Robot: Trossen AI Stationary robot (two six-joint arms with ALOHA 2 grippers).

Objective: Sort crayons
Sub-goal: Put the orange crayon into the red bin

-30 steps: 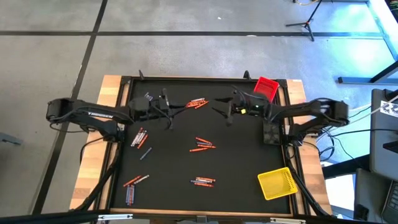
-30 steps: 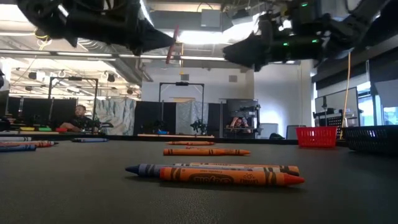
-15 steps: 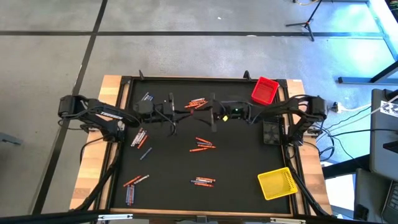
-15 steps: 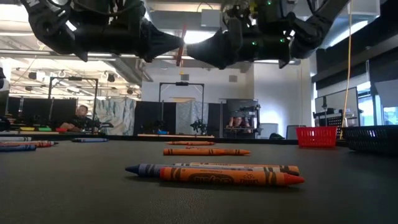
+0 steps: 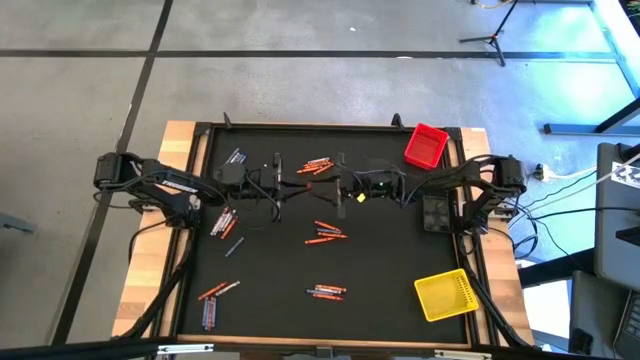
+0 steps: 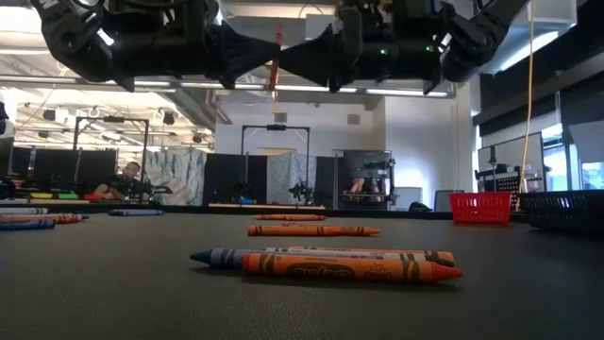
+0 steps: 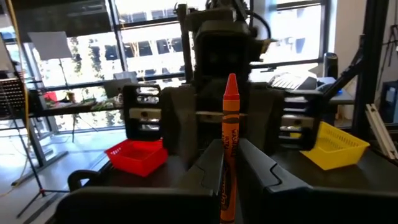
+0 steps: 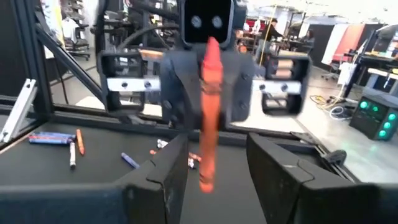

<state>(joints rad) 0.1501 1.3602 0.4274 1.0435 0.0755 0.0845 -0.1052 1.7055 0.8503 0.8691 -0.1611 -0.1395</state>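
held upright mid-air for handoff: thin red-orange wax crayon (image 7: 229, 149) pinched by left gripper (image 7: 229, 163), right gripper (image 8: 214, 163) fingers spread w/ crayon between.

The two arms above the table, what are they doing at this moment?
This looks like a handover in mid-air. The left gripper is shut on a red-orange crayon and holds it upright. The right gripper faces it with the crayon between its open fingers, not yet gripping. Other crayons lie scattered on the black table. The red bin and the yellow bin stand on the right side.
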